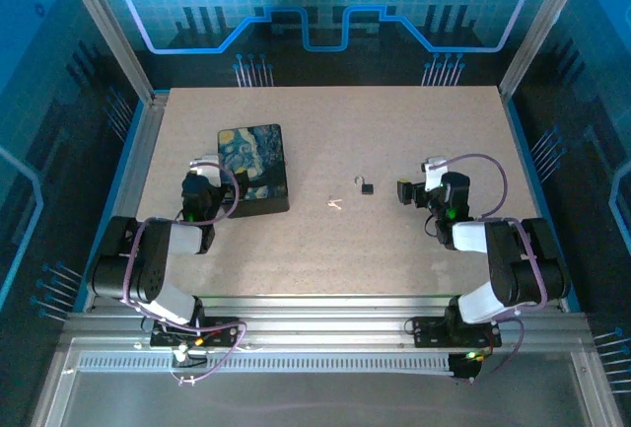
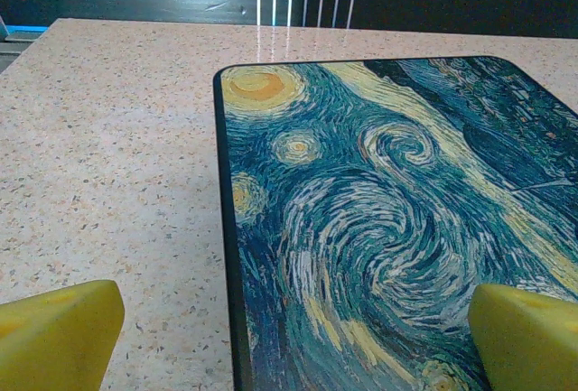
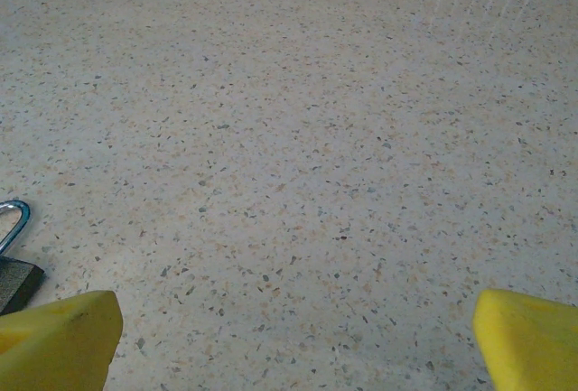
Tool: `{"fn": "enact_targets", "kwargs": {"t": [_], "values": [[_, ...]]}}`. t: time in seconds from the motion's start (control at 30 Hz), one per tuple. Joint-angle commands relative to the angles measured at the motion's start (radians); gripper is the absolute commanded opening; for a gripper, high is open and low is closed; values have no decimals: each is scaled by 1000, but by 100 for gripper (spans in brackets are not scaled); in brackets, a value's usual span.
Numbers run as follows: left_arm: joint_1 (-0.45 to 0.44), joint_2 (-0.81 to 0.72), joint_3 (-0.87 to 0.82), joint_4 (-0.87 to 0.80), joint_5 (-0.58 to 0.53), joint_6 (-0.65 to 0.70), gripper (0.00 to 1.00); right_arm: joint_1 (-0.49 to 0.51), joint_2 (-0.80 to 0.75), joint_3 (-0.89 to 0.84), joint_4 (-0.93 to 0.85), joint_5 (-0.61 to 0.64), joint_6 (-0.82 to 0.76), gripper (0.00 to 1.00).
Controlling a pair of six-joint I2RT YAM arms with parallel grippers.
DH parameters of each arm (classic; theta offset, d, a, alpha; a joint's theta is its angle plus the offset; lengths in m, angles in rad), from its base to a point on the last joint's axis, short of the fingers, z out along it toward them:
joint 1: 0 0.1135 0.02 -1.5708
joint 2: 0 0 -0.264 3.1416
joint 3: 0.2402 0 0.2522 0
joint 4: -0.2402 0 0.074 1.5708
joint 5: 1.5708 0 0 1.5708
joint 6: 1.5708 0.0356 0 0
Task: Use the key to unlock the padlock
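Dark squarish padlock, seemingly silvery key

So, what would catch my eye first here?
The black box with the swirling blue-and-yellow painted lid, on the left of the table. Then, near the middle, a tiny dark padlock and a pale key lying slightly apart.

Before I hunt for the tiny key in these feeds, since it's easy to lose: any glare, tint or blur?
Top external: blue-tinted surround, key and padlock tiny, little detail. Left wrist: sharp on the painted box, glare spot at the top edge. Right wrist: crisp table, padlock cropped at the left edge, pale streaks top right.
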Motion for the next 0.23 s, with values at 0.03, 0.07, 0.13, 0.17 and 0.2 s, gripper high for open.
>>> {"fn": "enact_targets", "kwargs": {"t": [0.03, 0.07, 0.13, 0.17, 0.2], "values": [[12, 17, 19, -37, 33, 12, 99, -14, -3, 19, 38, -4, -7, 100], [12, 17, 20, -39, 34, 11, 99, -14, -3, 19, 38, -2, -7, 100], [15, 16, 19, -39, 39, 9, 99, -14, -3, 19, 38, -2, -7, 100], [17, 15, 19, -37, 41, 8, 99, -14, -3, 19, 37, -3, -6, 100], [17, 15, 17, -33, 41, 8, 99, -14, -3, 19, 38, -2, -7, 100]]}}
